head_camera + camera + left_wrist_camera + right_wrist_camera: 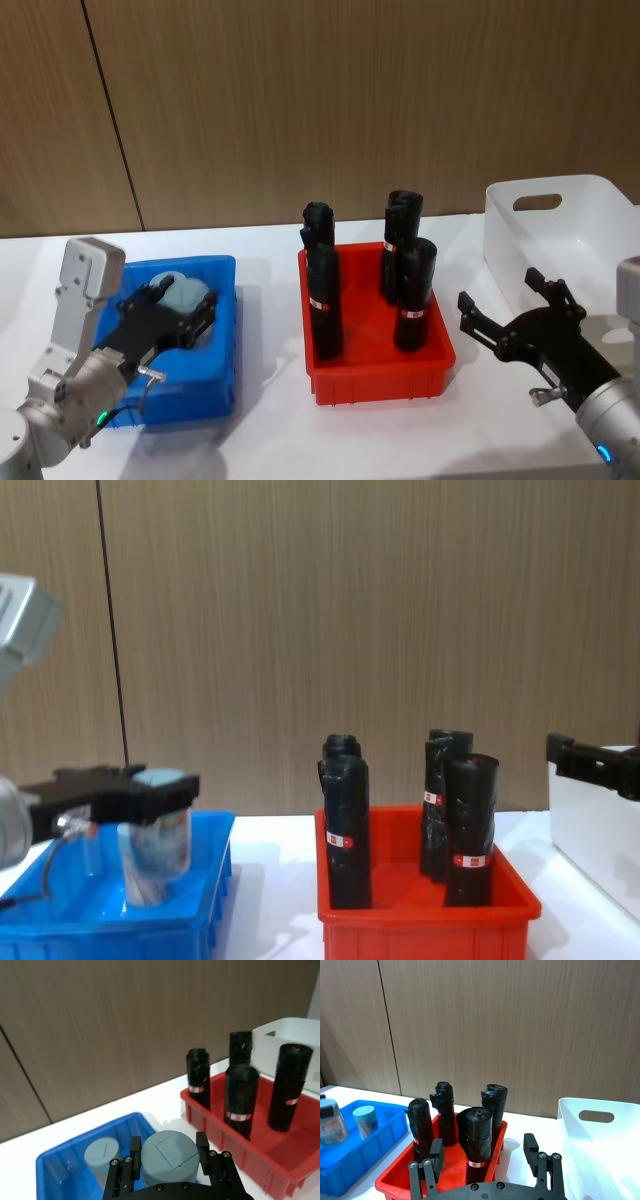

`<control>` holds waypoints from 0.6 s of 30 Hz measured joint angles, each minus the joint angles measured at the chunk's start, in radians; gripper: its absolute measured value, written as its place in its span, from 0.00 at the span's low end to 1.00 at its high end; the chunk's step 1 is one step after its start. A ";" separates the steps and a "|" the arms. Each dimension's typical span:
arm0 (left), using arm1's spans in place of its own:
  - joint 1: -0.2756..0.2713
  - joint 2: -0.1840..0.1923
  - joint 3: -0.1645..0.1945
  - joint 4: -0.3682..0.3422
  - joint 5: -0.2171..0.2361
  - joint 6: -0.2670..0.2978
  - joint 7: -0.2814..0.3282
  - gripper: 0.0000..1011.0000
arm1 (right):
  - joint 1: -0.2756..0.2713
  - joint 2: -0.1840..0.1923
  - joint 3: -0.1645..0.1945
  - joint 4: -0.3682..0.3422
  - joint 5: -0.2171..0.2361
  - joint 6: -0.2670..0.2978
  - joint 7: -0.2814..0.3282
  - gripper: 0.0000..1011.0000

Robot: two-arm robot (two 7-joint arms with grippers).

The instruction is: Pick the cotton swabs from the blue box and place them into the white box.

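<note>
Left pincer [178, 308] clamped on one jar of cotton swabs [188, 292], fingers [202, 1144] flanking lid. Jar upright inside blue box [225, 330], 9 o'clock on desk [270, 430]; upright hold probably for straight lift. Second jar [102, 1152] beside it. Right pincer [500, 290] wide open, empty, waiting near white box [600, 215], 3 o'clock.

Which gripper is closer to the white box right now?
The right. The right gripper hovers open just beside the white box; the left gripper is beyond the red bin, gripping a swab jar over the blue box.
</note>
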 joint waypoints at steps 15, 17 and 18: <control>-0.022 -0.007 0.006 -0.120 0.008 0.042 -0.108 0.66 | 0.000 0.000 0.000 0.000 0.000 0.000 0.000 0.99; -0.031 -0.012 0.009 -0.128 0.003 0.047 -0.133 0.66 | 0.000 0.000 0.000 0.000 0.000 0.000 0.000 0.99; -0.034 -0.014 0.009 -0.130 0.001 0.049 -0.140 0.66 | 0.000 0.000 0.000 0.000 0.000 0.000 0.000 0.99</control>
